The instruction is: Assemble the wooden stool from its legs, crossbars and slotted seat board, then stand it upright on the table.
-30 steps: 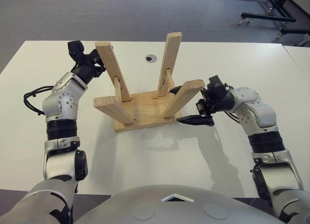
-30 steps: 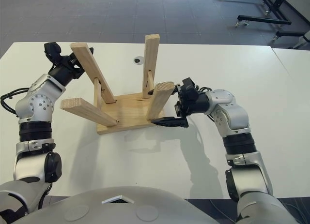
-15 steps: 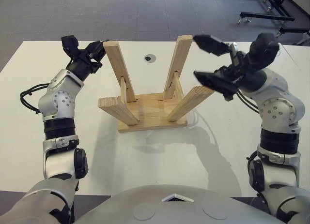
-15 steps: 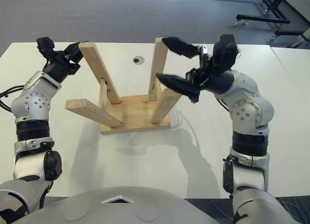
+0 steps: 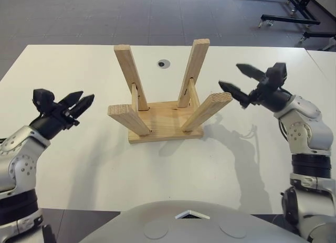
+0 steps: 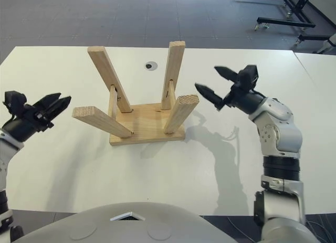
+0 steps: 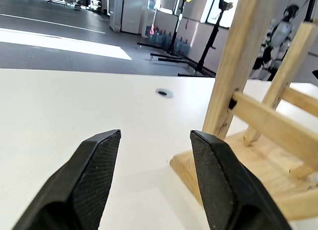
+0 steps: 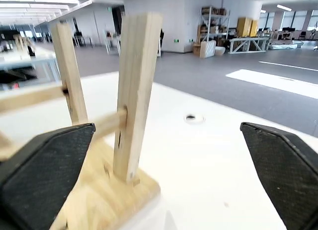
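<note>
Left eye view: stool (image 5: 165, 104) sits at mid-bench, upside down. Its seat board (image 5: 167, 128) lies flat on the white bench (image 5: 157, 175), and the four legs (image 5: 129, 70) point up and splay outward. The two far legs stand steep. The two near legs lean low toward 10 and 2 o'clock. A crossbar (image 7: 268, 121) joins a leg pair just above the board.

Left claw (image 5: 84, 98) is at 9 o'clock from the stool, well apart from it. It holds nothing and its tips point at the stool. In the left wrist view its fingers (image 7: 94, 180) are moderately spread, with bare bench between them.

Right claw (image 5: 229, 75) is at 3 o'clock from the stool, raised off the bench and empty. Its lower tip is near the end of the near-right leg (image 5: 207, 112), but I see no contact. In the right wrist view its pads (image 8: 44, 160) are spread wide, with a leg framed between them farther off.

A small round grommet hole (image 5: 164, 63) shows in the bench at 12 o'clock, behind the stool.
</note>
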Robot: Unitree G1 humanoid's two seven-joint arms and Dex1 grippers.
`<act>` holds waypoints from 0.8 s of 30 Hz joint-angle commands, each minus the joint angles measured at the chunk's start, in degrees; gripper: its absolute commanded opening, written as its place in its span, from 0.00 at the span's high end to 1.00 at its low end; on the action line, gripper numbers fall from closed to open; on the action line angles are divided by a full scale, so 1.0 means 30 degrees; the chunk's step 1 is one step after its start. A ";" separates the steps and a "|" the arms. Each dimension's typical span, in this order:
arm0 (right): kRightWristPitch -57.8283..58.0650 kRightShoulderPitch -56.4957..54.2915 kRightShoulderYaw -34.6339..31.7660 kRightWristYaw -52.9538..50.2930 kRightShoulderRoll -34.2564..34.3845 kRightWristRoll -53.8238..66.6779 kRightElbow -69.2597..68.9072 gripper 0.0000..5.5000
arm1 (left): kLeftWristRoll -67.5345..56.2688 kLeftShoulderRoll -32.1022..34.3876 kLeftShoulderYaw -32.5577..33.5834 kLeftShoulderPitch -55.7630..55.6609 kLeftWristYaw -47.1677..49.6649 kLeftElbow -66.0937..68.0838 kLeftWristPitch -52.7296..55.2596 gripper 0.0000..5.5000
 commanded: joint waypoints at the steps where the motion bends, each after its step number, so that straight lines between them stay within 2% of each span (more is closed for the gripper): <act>1: -0.1070 0.0130 0.1427 0.2791 -0.1252 -0.1061 0.0396 0.02 | 0.1202 0.0977 -0.1498 0.1673 -0.1753 -0.0707 -0.0969 0.53; 10: -0.1816 -0.1401 0.4227 0.5037 -0.0355 -0.2154 0.0588 0.02 | 0.2073 0.0863 -0.5185 0.0296 -0.2231 -0.1442 -0.0876 0.53; 19: -0.2163 -0.1536 0.5225 0.5731 -0.0165 -0.2745 0.0908 0.02 | 0.1907 0.1769 -0.5521 0.0660 -0.3342 -0.1978 -0.0918 0.53; 24: -0.2181 -0.1742 0.5162 0.5917 -0.0059 -0.2661 0.1144 0.02 | 0.2798 0.3537 -0.5015 0.1635 -0.4502 -0.1768 -0.1593 0.53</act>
